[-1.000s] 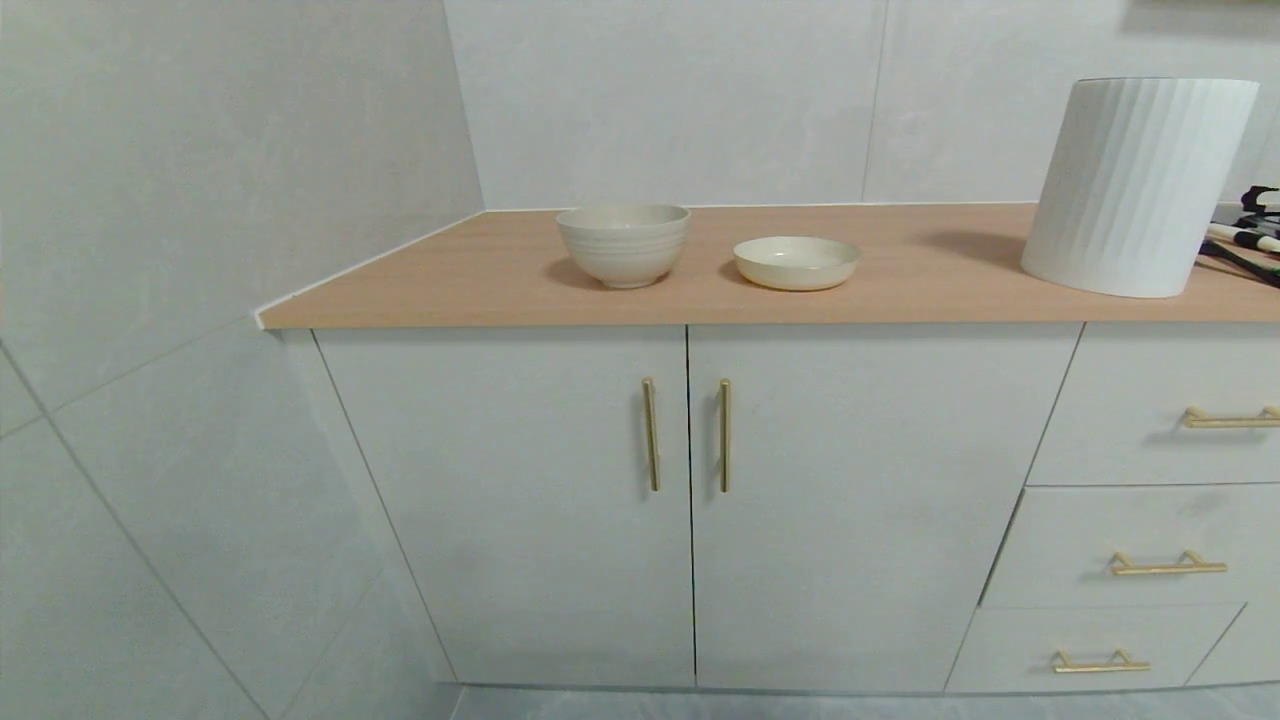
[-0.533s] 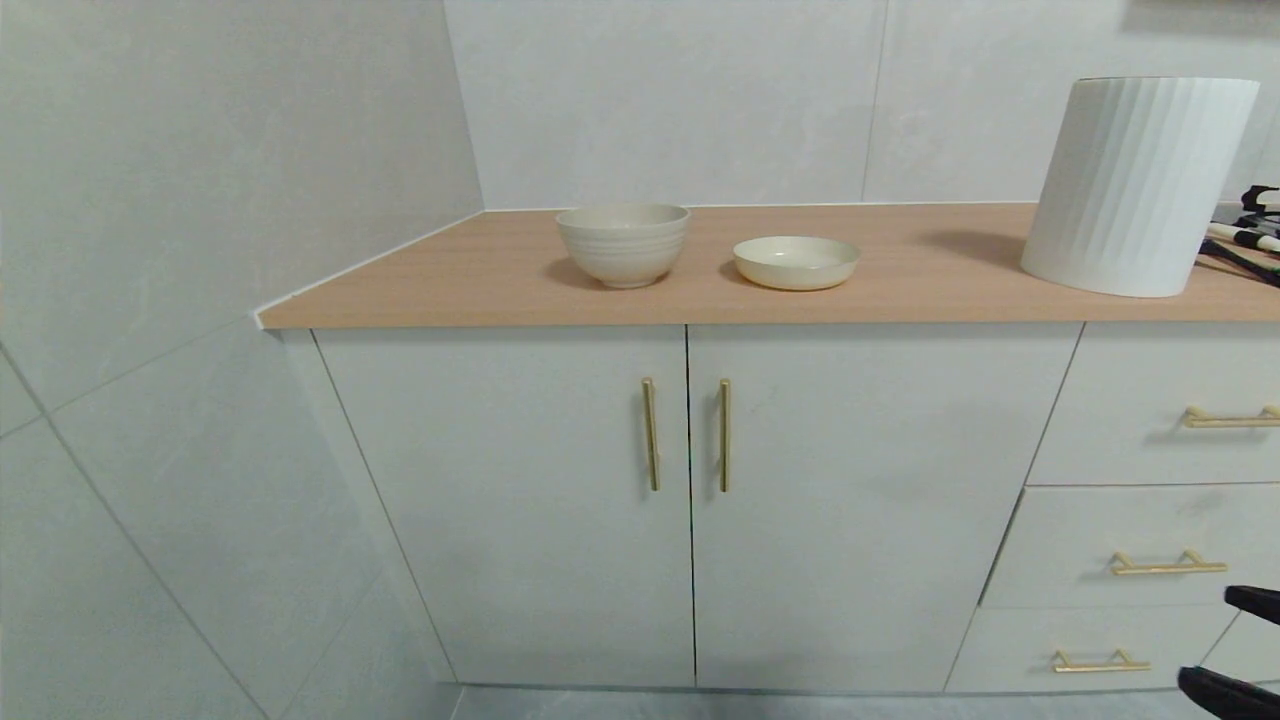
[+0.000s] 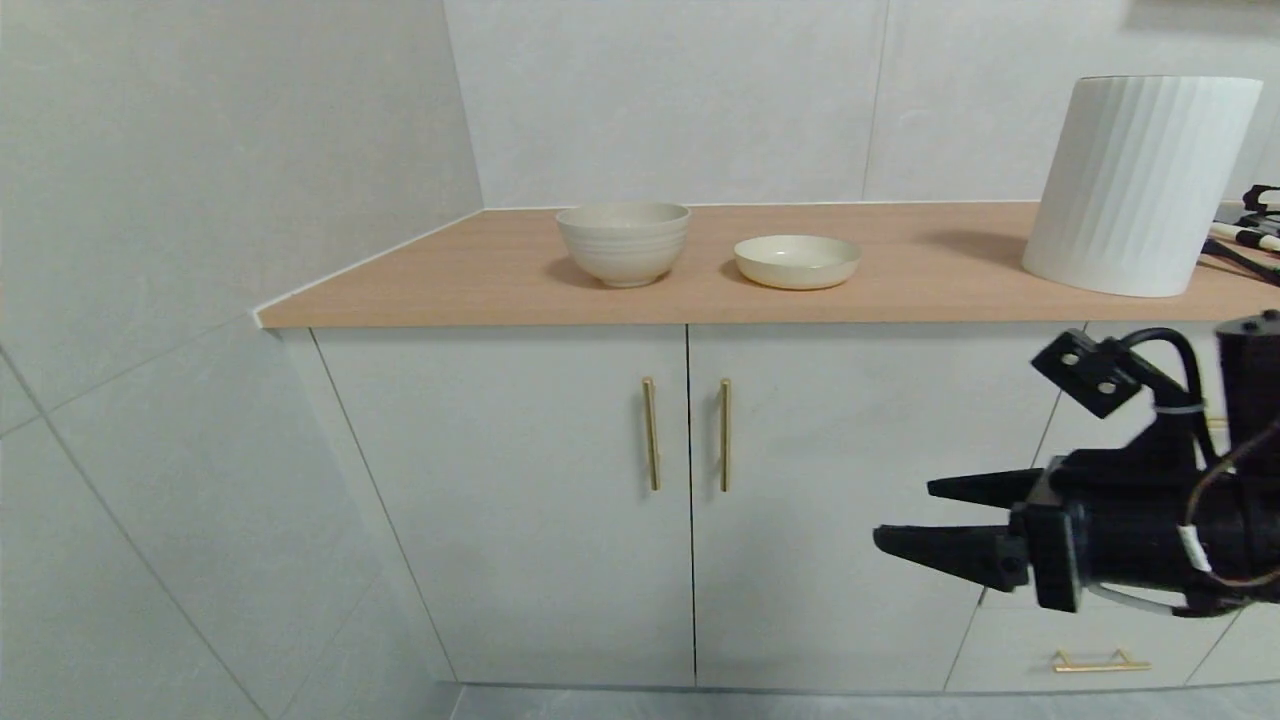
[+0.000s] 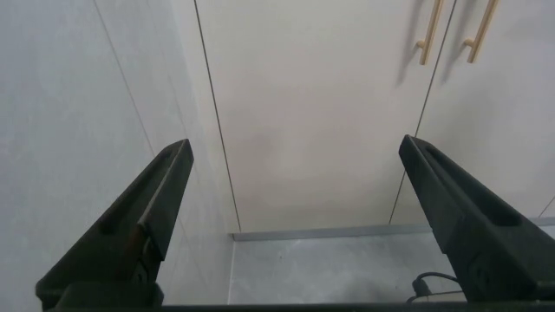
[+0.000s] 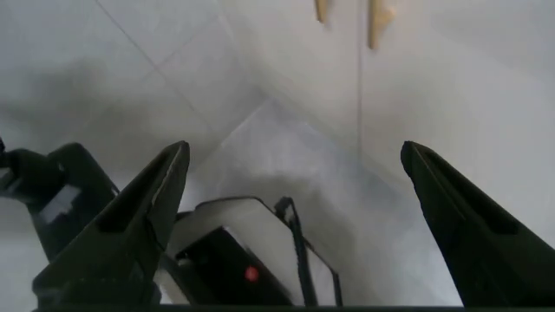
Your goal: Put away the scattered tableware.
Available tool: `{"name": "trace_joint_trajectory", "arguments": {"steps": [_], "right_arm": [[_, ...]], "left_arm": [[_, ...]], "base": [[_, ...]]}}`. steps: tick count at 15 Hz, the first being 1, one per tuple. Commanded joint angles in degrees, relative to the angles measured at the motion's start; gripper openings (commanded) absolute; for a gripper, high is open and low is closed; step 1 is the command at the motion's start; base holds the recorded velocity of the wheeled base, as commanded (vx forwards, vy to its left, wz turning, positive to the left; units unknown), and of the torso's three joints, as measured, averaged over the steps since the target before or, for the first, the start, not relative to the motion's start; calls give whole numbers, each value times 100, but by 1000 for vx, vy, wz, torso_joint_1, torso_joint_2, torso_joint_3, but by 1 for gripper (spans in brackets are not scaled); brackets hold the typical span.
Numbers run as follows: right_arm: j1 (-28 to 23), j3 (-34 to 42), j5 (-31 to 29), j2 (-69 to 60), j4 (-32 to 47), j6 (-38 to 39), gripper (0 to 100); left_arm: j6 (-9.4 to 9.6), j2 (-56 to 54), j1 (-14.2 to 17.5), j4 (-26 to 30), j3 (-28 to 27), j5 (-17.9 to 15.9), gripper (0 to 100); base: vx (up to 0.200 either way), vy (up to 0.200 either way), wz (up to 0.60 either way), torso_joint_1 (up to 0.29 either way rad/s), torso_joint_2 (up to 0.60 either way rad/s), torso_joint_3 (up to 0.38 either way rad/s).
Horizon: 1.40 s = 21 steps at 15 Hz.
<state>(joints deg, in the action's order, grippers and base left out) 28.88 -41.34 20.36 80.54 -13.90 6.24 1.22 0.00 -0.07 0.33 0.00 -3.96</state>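
Left gripper [image 4: 295, 146]: spread wide, empty, low before the cabinet doors [image 3: 520, 500]. On the wooden bench [image 3: 450, 285], a deep cream bowl [image 3: 623, 243] with faint rings, upright. Near it to the right, not touching, a shallow pale-yellow dish [image 3: 797, 262]. Farther right, a white ribbed canister [image 3: 1140, 185]. Right gripper [image 3: 905, 515]: well open, empty, below bench level before the right door.

Bright, soft, even light from above-right. Faint shadows fall left of bowl [image 3: 623, 243], plate [image 3: 797, 262] & white cylinder [image 3: 1140, 185] on surface [image 3: 480, 280]. Head view lines bend twd edges. R wrist view dimmer, w/ grey shadow patches on floor [image 5: 286, 156].
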Motion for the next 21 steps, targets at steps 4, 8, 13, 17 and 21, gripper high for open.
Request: {"name": "trace_joint_trajectory", "arguments": {"steps": [4, 8, 13, 17, 21], "right_arm": [[259, -1271, 3, 1948, -201, 35, 100], [311, -1728, -6, 2994, -939, 272, 100], [373, -1764, -164, 3811, -2565, 984, 100], [382, -1772, -225, 3943, -3075, 1239, 100], [382, -1887, -366, 4198, -3506, 1327, 100]], "left_arm": [[-8, 0, -1, 2, 0, 1, 100], [1, 0, 7, 2, 0, 1, 100], [1, 0, -1, 2, 0, 1, 100], [1, 0, -1, 2, 0, 1, 100], [-8, 0, 7, 2, 0, 1, 100]], "base": [[0, 0, 0, 0, 0, 0], [0, 0, 0, 0, 0, 0], [0, 0, 0, 0, 0, 0], [0, 0, 0, 0, 0, 0], [0, 0, 0, 0, 0, 0]]}}
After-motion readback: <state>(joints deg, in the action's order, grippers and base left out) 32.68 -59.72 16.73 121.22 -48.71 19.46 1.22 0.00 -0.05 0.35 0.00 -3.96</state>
